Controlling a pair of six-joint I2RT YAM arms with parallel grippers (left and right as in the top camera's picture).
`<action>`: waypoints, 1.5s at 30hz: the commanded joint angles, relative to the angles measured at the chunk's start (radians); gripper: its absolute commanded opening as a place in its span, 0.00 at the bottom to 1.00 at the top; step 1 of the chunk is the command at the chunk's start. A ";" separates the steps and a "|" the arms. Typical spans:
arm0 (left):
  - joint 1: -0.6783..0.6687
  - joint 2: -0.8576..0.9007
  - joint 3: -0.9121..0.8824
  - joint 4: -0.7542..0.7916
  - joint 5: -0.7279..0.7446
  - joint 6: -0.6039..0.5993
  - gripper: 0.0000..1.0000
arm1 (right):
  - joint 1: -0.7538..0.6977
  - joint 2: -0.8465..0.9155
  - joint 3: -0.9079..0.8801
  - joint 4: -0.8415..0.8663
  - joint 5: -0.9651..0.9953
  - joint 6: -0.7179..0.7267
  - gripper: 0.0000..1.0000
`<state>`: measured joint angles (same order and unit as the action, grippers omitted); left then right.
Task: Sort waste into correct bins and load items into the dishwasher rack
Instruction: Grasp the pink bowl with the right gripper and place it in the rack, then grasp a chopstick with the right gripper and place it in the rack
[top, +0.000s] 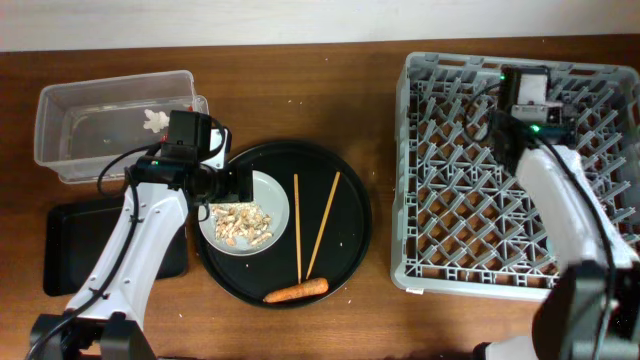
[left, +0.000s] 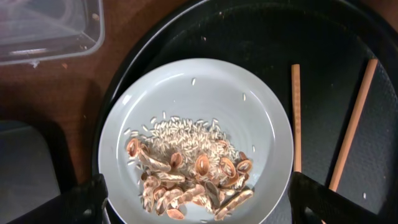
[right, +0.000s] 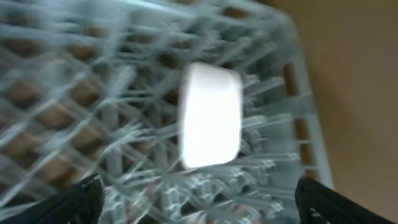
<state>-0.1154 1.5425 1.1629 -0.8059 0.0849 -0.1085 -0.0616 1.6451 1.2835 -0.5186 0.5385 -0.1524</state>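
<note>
Overhead, left gripper (top: 242, 188) hovers over plate (top: 272, 192), right gripper (top: 498, 124) over rack (top: 450, 215).

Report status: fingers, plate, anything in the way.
Left fingers open over plate, food bits on it. Right fingers open over rack, blurred white item below. Chopsticks close beside plate rim.

The round tray (top: 350, 215) sits on the table (top: 380, 60) and is the reference for all positions. The plate (top: 272, 192) rests on its left half and carries the food bits (top: 243, 222). The chopsticks (top: 297, 225) lie on the round tray just right of the plate, spread at their far ends and closing toward their near ends. The carrot piece (top: 296, 292) lies on its near part. The tub (top: 60, 100) stands behind and left of the round tray, with the tissue (top: 153, 121) in it. The flat tray (top: 70, 245) lies to its left, in front of the tub. The rack (top: 470, 200) stands to its right, apart from it.
</note>
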 joint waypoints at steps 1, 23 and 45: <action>0.005 -0.017 0.004 0.000 -0.003 0.009 0.93 | 0.036 -0.108 0.007 -0.096 -0.469 0.065 0.91; 0.237 -0.017 0.004 -0.080 -0.018 -0.018 0.99 | 0.724 0.183 0.007 -0.140 -0.658 0.739 0.56; 0.237 -0.017 0.004 -0.079 0.005 -0.018 0.99 | 0.780 0.372 0.055 -0.270 -0.473 0.999 0.41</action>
<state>0.1192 1.5425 1.1629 -0.8837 0.0715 -0.1165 0.7136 1.9842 1.3029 -0.7387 -0.0422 0.8352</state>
